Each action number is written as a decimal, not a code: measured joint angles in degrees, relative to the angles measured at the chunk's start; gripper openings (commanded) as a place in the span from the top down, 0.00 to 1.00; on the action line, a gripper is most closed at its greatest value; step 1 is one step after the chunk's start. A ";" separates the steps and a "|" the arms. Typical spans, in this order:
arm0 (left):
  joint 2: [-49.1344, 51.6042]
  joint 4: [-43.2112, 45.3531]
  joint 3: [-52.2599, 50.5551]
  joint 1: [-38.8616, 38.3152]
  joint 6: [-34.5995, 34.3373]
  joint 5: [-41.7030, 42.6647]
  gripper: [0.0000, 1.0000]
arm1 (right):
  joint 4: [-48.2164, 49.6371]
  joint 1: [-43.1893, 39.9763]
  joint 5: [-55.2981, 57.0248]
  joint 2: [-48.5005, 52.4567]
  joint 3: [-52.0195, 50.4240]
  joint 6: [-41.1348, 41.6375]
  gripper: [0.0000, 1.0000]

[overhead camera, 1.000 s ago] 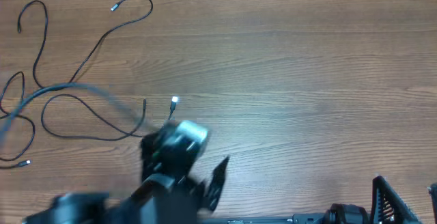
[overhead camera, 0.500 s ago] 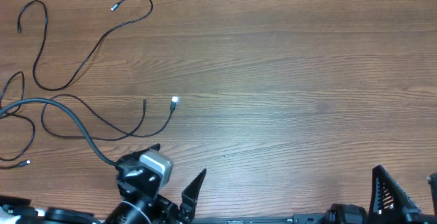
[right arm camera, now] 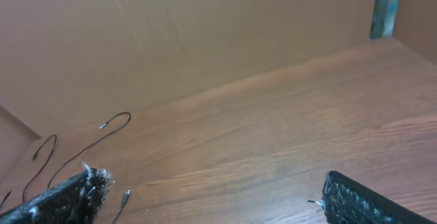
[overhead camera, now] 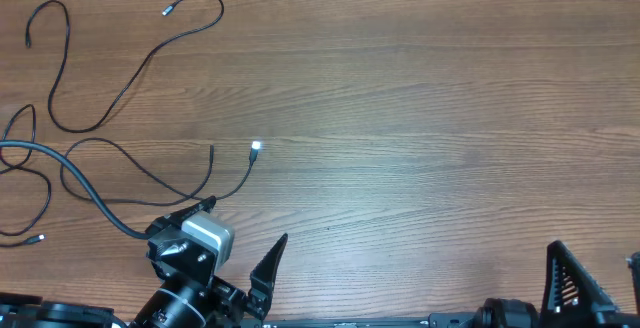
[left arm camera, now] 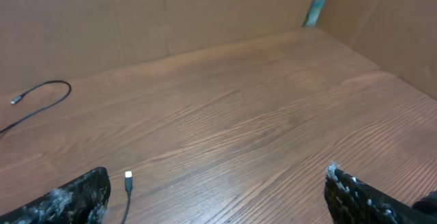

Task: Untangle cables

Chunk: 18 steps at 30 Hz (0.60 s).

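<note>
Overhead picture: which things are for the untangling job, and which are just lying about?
For the job: thin black cables; left hand, open; right hand, open.
Just there: wooden table; thick wire from the robot arm; cardboard wall.

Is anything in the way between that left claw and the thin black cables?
Nothing visible does. The open left gripper looks out over bare table, and the nearest of the cables lies just ahead, by its left finger.
</note>
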 measured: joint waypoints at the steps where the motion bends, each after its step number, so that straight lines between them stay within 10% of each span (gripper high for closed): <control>1: 0.00 0.02 0.00 0.00 0.13 0.17 0.00 | -0.39 -0.02 0.00 0.00 0.00 0.02 0.00; 18: 0.00 -0.26 0.00 0.00 0.33 6.03 0.00 | -6.67 -0.02 0.00 0.00 -0.15 0.17 0.00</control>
